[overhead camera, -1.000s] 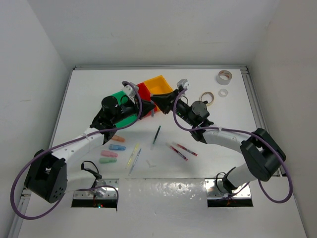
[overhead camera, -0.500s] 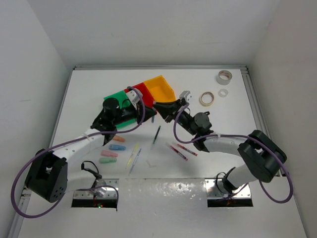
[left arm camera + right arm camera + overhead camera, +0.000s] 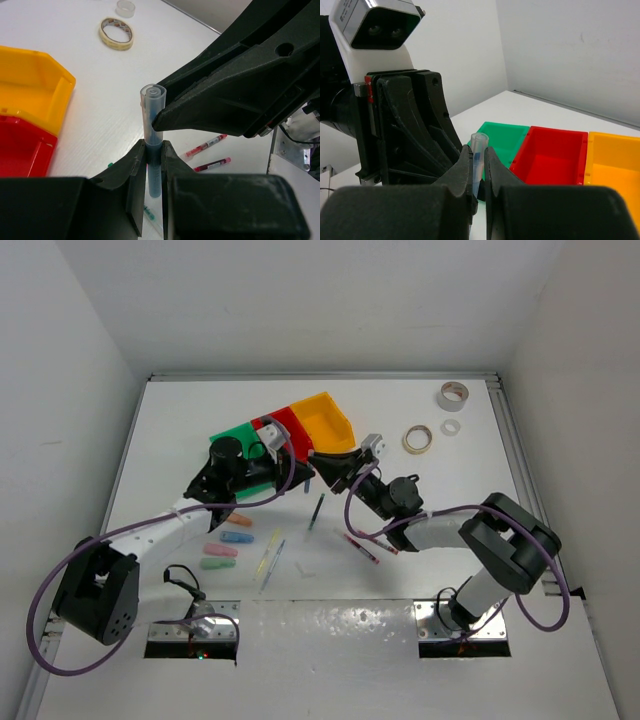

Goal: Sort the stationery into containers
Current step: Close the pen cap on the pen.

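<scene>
The top external view looks steeply down from above and behind the arm bases, taking in the whole white table [image 3: 390, 405]. The left wrist view sits close behind the left gripper [image 3: 154, 150], facing out past its fingertips at the black right gripper [image 3: 478, 161] just ahead. The right wrist view faces the opposite way, equally near, at the left arm's white camera housing [image 3: 375, 27]. Both wrist views share the thin blue pen [image 3: 151, 112] at the fingertips, the red plastic bin [image 3: 550, 155] and the yellow-orange plastic bin [image 3: 30, 85].
</scene>
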{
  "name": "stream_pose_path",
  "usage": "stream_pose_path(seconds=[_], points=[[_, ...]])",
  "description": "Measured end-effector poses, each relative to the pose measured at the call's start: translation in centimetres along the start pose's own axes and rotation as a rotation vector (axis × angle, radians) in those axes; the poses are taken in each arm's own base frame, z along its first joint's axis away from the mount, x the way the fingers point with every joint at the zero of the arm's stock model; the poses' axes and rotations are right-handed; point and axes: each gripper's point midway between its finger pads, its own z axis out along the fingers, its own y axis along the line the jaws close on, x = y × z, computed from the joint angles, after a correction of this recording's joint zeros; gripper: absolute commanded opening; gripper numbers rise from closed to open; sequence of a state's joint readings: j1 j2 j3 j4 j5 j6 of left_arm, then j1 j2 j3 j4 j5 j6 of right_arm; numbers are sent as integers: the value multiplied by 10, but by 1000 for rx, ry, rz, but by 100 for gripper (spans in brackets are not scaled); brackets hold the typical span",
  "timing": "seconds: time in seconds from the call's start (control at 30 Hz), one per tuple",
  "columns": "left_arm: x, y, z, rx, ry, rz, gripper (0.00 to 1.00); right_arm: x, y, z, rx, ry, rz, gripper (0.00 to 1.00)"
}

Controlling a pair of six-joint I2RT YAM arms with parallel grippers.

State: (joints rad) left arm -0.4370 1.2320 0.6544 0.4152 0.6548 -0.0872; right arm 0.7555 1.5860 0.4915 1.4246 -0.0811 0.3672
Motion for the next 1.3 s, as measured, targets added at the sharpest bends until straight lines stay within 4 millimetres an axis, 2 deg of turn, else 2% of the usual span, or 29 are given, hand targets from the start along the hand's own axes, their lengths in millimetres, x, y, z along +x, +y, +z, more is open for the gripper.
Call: stream_pose_path(seconds=[0.4,0.97,1.03,1.07,1.13,1.2,1.23,1.3], points=[[12,2,-1,-6,41,-55,0,13,1,-5,2,22,-22,0],[17,3,-3,-11,56,-157,0,25,2,-14,-7,37,-35,0],[4,11,-4,-30,11,-142,0,43,-3,-21,8,94,-46,0],[-5,14,-4,-34,-19,-123,0,65,-4,-30,10,171,-38,0],[-55,16,-2,-29,-151,-25,0,124,-2,-62,4,376,-10,0],[-94,6,-5,0,-251,64,0,166,0,-96,5,546,16,0],[-108,1,-8,13,-289,100,0,176,1,-107,7,591,22,0],[-123,-7,-13,29,-333,144,0,181,0,-116,14,625,29,0]])
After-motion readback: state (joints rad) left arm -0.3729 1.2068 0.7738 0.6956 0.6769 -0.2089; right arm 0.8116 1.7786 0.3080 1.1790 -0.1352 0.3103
